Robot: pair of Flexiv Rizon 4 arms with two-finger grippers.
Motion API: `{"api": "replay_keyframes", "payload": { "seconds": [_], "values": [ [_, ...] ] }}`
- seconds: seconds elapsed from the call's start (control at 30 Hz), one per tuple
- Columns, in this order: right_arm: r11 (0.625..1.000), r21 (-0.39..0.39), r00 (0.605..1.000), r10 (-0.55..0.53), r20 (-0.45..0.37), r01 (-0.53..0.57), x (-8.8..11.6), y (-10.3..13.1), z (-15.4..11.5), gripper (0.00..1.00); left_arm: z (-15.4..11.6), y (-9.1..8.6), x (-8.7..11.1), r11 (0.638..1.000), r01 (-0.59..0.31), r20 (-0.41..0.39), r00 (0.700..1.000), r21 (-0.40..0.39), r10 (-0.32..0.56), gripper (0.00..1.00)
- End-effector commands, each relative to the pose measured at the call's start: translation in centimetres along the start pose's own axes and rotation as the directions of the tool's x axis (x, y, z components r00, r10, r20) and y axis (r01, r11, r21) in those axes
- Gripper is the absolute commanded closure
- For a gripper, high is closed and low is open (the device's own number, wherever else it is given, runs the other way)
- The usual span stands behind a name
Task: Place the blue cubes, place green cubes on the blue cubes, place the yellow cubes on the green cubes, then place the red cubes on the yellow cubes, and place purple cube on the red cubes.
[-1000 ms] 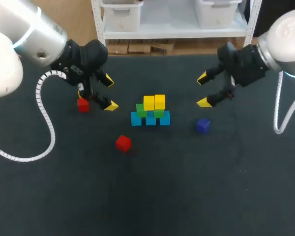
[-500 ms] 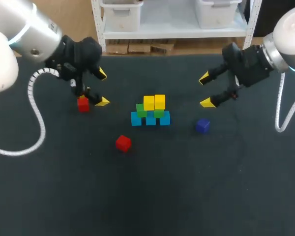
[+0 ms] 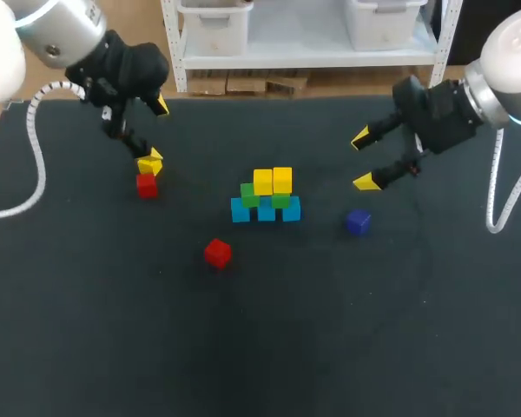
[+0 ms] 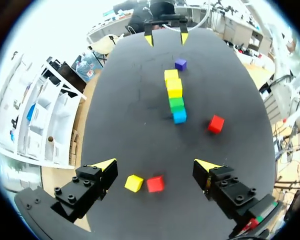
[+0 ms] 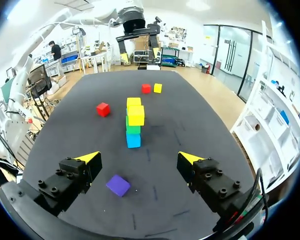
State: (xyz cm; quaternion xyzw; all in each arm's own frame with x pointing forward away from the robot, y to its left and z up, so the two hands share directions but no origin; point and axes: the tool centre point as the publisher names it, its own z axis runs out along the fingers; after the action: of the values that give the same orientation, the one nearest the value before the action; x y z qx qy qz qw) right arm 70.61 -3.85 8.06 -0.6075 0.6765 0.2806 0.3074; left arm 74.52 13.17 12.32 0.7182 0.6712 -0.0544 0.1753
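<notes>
The stack (image 3: pixel 266 198) stands mid-table: three blue cubes, two green on them, two yellow on top. A loose red cube (image 3: pixel 217 253) lies in front of it and a purple cube (image 3: pixel 358 221) to its right. Another red cube (image 3: pixel 146 185) lies at the left beside a loose yellow cube (image 3: pixel 148 166). My left gripper (image 3: pixel 156 130) hangs open above that pair; in its wrist view the yellow cube (image 4: pixel 134 183) and red cube (image 4: pixel 155 183) lie under the open gripper (image 4: pixel 155 166). My right gripper (image 3: pixel 363 159) is open, above the purple cube (image 5: pixel 118 184).
The table (image 3: pixel 330 330) is a dark mat. Shelving stands past its far edge. In the right wrist view the stack (image 5: pixel 134 122) lies ahead of the gripper (image 5: pixel 140 158), with my left gripper (image 5: pixel 137 37) far beyond it.
My left arm has drawn back toward the far left, uncovering the loose yellow cube beside the red one. The right arm shifted slightly right, then held. No cube has moved.
</notes>
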Motion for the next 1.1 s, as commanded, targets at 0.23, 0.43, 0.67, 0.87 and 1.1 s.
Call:
{"api": "replay_keyframes", "payload": {
  "seconds": [0.23, 0.43, 0.67, 0.87, 1.1],
  "values": [
    [1.0, -0.002, 1.0, -0.001, 0.003, 0.001, 0.0, -0.1, 0.0, 0.0, 1.1, 2.7, 2.1, 0.995, -0.045, -0.097, 0.994, 0.09, 0.054, 0.0],
    [1.0, -0.002, 1.0, -0.001, 0.003, 0.001, 0.0, -0.1, 0.0, 0.0, 2.3, 3.3, 3.3, 0.987, -0.106, -0.097, 0.988, 0.12, 0.118, 0.0],
    [1.0, -0.002, 1.0, -0.001, 0.003, 0.001, 0.0, -0.1, 0.0, 0.0, 3.4, 4.1, 5.0, 0.982, -0.137, -0.105, 0.983, 0.132, 0.151, 0.0],
    [1.0, -0.002, 1.0, -0.001, 0.003, 0.001, 0.0, -0.1, 0.0, 0.0, 4.5, 4.8, 6.2, 0.982, -0.127, -0.15, 0.978, 0.143, 0.148, 0.0],
    [1.0, -0.002, 1.0, -0.001, 0.003, 0.001, 0.0, -0.1, 0.0, 0.0, 5.8, 4.8, 6.8, 0.979, -0.128, -0.157, 0.976, 0.161, 0.153, 0.0]
  ]
}}
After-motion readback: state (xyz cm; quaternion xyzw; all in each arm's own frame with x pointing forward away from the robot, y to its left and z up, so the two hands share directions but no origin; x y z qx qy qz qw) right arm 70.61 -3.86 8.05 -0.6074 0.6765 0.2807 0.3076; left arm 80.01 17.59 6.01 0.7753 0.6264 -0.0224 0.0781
